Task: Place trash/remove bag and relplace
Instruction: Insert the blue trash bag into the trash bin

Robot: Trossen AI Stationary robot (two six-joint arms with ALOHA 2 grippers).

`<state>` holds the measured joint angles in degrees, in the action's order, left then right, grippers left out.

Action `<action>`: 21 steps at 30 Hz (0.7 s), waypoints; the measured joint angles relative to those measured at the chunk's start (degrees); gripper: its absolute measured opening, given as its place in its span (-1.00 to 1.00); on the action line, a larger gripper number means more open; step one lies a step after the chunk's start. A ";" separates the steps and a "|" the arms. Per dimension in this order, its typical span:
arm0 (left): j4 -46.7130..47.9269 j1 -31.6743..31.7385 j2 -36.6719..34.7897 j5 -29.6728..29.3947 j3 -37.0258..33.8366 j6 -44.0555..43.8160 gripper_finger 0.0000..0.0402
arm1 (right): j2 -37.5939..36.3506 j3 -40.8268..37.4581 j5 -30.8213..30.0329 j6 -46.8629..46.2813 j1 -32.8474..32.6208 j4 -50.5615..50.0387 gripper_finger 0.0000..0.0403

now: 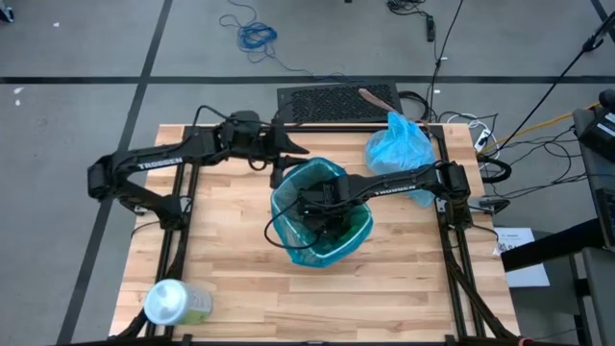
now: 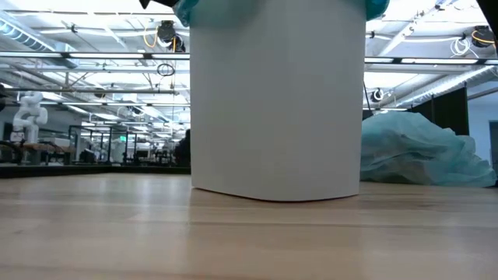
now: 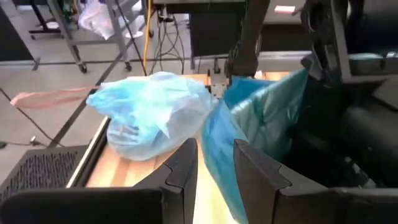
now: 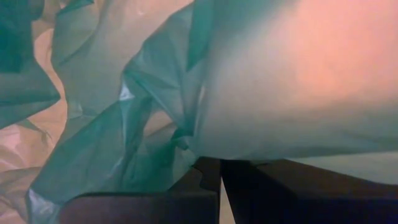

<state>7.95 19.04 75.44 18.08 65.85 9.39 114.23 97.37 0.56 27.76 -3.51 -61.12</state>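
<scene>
A white bin [image 1: 309, 258] [image 2: 276, 101] stands mid-table, lined with a teal plastic bag [image 1: 298, 197]. The bag [image 1: 399, 144] [image 3: 149, 112], pale blue and bulging, lies on the table at the far right, beside the bin. The trash is out of view. My right gripper [image 1: 327, 219] [image 4: 221, 180] reaches down inside the bin, shut, among the teal liner's folds [image 4: 124, 143]. My left gripper [image 1: 286, 159] [image 3: 216, 171] is open at the bin's far-left rim, and the liner's raised edge [image 3: 217, 140] shows in the gap between its fingers. My left gripper comes almost level from the table's left with a finger [image 3: 186, 168] on either side of the teal liner's upright edge [image 3: 219, 155]. Whether the fingers touch it I cannot tell. My right gripper points down into the bin with its shut fingers [image 4: 205, 186] up against the liner's folds [image 4: 186, 140]. Whether a layer is pinched between them I cannot tell.
A pale-green container with a white lid [image 1: 173, 303] lies at the near left corner. A black mat [image 1: 336, 101] sits beyond the table's far edge. Bare wood stretches along the near side and the left of the bin.
</scene>
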 joint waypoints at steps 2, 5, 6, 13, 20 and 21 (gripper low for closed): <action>0.37 0.21 0.78 0.96 1.09 -0.03 -0.50 | 0.01 0.01 0.00 0.35 0.00 0.02 -1.00; 0.47 0.20 1.40 5.37 2.68 -0.04 -0.50 | 0.01 0.00 0.00 0.34 0.00 0.00 -1.00; 0.43 0.10 1.39 5.94 3.27 -0.03 -0.50 | 0.01 -0.01 0.00 0.34 0.00 0.00 -1.00; 5.73 0.65 2.47 5.84 6.47 -2.04 -0.50 | 0.01 -0.01 0.00 0.39 0.00 0.02 -1.00; 5.84 1.32 5.62 5.02 6.90 -2.38 -0.50 | 0.01 -0.01 -0.02 0.24 -0.23 0.02 -1.00; 6.03 1.32 6.22 4.81 6.89 -1.68 -0.50 | 0.01 -0.01 -0.02 0.23 -0.36 0.01 -1.00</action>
<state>13.98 20.36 81.66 22.89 72.74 7.70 114.24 97.36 0.54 27.99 -3.87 -61.12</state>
